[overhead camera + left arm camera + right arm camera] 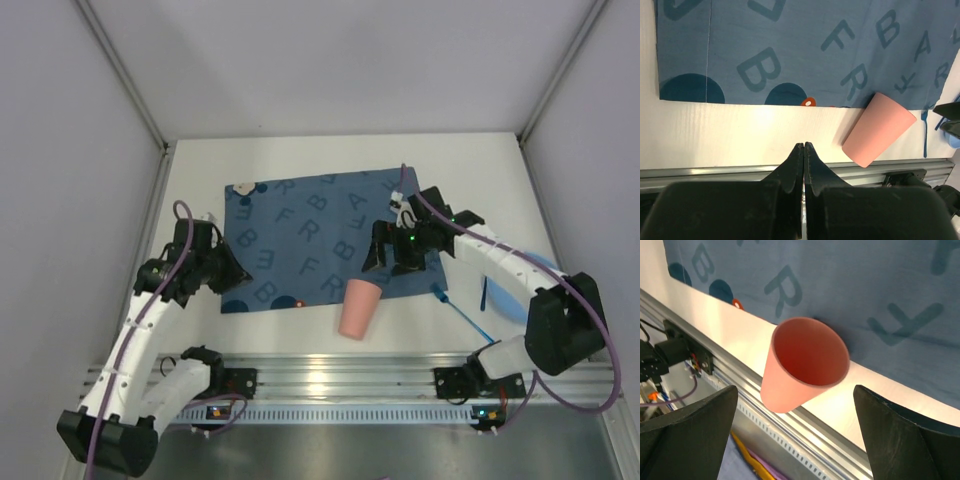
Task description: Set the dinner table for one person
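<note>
Dinner table (300,165): white tabletop, extending beneath both arms.
Placemat (300,235): dark blue, letter-printed, lying centrally on the table.
Pink cup (805,365): on its side at the placemat's near edge, mouth toward the mat.
Left gripper (804,146): fingers pressed together, empty.
Right gripper (391,264): fingers spread wide above the cup, holding nothing.

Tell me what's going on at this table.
Two robot arms are setting the dinner table. The right gripper hangs open over the near right corner of the blue placemat, holding nothing; the pink cup lies tipped at the mat's near edge. The left gripper is shut and empty by the mat's left side.
</note>
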Controlling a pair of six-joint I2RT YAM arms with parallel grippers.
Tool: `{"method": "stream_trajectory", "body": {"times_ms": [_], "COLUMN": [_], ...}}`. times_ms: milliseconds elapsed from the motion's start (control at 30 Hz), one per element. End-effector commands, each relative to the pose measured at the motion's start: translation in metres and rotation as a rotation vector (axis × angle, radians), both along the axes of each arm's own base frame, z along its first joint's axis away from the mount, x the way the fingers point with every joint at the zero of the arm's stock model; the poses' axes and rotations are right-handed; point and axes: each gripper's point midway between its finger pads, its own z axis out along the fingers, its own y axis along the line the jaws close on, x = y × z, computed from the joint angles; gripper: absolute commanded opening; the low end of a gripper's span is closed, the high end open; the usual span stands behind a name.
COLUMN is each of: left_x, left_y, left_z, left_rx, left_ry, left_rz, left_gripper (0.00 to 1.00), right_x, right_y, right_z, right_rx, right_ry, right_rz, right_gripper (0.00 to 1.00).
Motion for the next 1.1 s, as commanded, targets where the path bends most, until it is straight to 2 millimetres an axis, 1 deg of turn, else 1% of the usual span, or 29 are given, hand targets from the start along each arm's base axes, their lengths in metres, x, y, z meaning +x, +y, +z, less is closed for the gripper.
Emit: {"method": "stream_trajectory", "body": {"times_ms": [0, 100, 200, 267, 300, 367, 500, 533, 600, 633, 700, 733, 767, 800, 833, 867, 900, 933, 967, 1033, 1067], "left_x": [-0.019, -0.026, -0.030, -0.032, -0.034, -0.034, -0.033, -0.033, -0.030, -0.029, -0.025, -0.024, -0.023, -0.021, -0.020, -0.019, -0.015, -0.012, -0.008, 0.006, 0.011], "left_y": [0.004, 0.006, 0.009, 0.009, 0.009, 0.008, 0.007, 0.007, 0.005, 0.005, 0.004, 0.003, 0.003, 0.003, 0.003, 0.003, 0.002, 0.003, 0.002, -0.001, -0.002], "left_z": [-0.005, -0.006, -0.008, -0.009, -0.012, -0.014, -0.021, -0.021, -0.022, -0.022, -0.022, -0.022, -0.023, -0.025, -0.027, -0.032, -0.033, -0.036, -0.042, -0.043, -0.048], "left_rx": [-0.002, -0.002, 0.006, 0.005, 0.005, -0.001, -0.004, -0.006, -0.009, -0.009, -0.011, -0.013, -0.010, -0.008, -0.003, 0.007, 0.009, 0.021, 0.030, 0.035, 0.033], "left_ry": [0.035, 0.035, 0.031, 0.031, 0.041, 0.042, 0.052, 0.053, 0.052, 0.050, 0.043, 0.041, 0.043, 0.040, 0.038, 0.047, 0.036, 0.033, 0.050, 0.025, 0.065], "left_rz": [0.022, 0.030, 0.034, 0.035, 0.037, 0.036, 0.031, 0.033, 0.029, 0.029, 0.029, 0.026, 0.022, 0.019, 0.006, 0.002, -0.006, -0.019, -0.027, -0.055, -0.049], "left_gripper": [0.00, 0.00, 0.00, 0.00, 0.00, 0.00, 0.00, 0.00, 0.00, 0.00, 0.00, 0.00, 0.00, 0.00, 0.00, 0.00, 0.00, 0.00, 0.00, 0.00, 0.00], "right_x": [-0.001, -0.011, -0.031, -0.043, -0.050, -0.058, -0.070, -0.074, -0.078, -0.082, -0.085, -0.086, -0.082, -0.080, -0.076, -0.065, -0.062, -0.059, -0.053, -0.056, -0.056], "right_y": [0.034, 0.044, 0.056, 0.057, 0.061, 0.064, 0.070, 0.072, 0.074, 0.075, 0.076, 0.076, 0.080, 0.078, 0.079, 0.084, 0.081, 0.083, 0.090, 0.093, 0.095], "right_z": [0.011, 0.003, -0.005, -0.011, -0.011, -0.010, -0.002, 0.001, 0.003, 0.003, 0.004, 0.005, 0.011, 0.013, 0.016, 0.026, 0.029, 0.034, 0.042, 0.045, 0.043], "right_rx": [0.056, 0.046, 0.044, 0.043, 0.045, 0.055, 0.089, 0.100, 0.108, 0.108, 0.115, 0.121, 0.132, 0.120, 0.112, 0.116, 0.101, 0.105, 0.117, 0.131, 0.131], "right_ry": [-0.086, -0.061, -0.034, -0.017, -0.016, -0.013, -0.006, 0.000, 0.003, 0.006, 0.010, 0.012, -0.015, -0.019, -0.029, -0.061, -0.040, -0.035, -0.047, -0.017, 0.010], "right_rz": [0.111, 0.144, 0.193, 0.213, 0.236, 0.251, 0.276, 0.287, 0.291, 0.301, 0.306, 0.313, 0.338, 0.346, 0.354, 0.372, 0.370, 0.382, 0.401, 0.416, 0.401], "right_gripper": [1.00, 1.00, 1.00, 1.00, 1.00, 1.00, 0.86, 0.76, 0.64, 0.48, 0.34, 0.21, 0.17, 0.10, 0.06, 0.02, 0.00, 0.00, 0.00, 0.00, 0.00]}}
